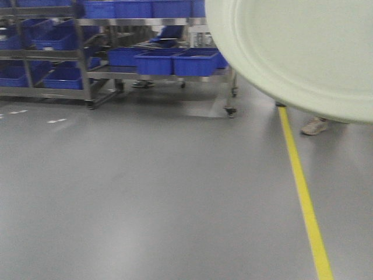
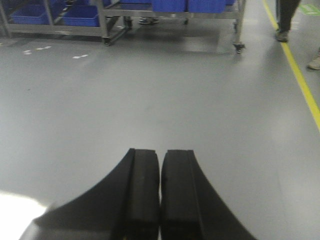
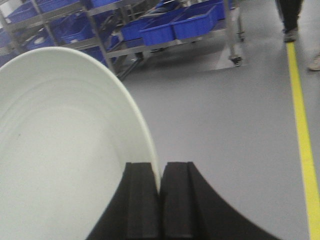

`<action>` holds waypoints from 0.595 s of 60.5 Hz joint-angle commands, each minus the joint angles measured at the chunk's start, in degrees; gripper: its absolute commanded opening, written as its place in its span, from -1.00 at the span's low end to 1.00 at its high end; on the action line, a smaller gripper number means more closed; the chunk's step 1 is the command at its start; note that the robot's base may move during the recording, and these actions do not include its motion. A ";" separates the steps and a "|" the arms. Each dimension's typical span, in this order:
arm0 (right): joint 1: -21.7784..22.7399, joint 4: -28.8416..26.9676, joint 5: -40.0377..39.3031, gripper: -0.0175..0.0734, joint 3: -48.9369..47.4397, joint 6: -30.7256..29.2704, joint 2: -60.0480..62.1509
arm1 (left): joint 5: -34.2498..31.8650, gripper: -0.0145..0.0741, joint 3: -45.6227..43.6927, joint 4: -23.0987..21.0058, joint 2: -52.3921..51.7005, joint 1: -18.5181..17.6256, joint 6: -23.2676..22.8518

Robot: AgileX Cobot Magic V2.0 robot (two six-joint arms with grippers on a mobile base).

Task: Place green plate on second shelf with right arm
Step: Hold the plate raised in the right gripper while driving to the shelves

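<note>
One round glossy green plate (image 3: 60,150), right pincer (image 3: 160,170)

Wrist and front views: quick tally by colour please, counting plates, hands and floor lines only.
Green: 1, the green plate
Black: 2, the left hand and the right hand
Yellow: 1, the yellow floor line
Total: 4

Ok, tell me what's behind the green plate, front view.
The green plate hides the far end of the yellow line and whoever wears the shoe below its rim. Blue bins show beside it.
</note>
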State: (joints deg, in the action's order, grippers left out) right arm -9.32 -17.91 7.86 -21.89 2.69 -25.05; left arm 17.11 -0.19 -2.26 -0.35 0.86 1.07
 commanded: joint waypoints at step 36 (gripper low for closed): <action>0.31 -0.36 -6.01 -0.51 -1.89 0.02 -0.12 | -4.59 -0.39 2.29 -0.08 -1.22 -0.05 0.11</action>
State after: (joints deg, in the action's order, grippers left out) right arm -9.32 -17.91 7.86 -21.89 2.69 -25.02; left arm 17.11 -0.19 -2.26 -0.35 0.86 1.07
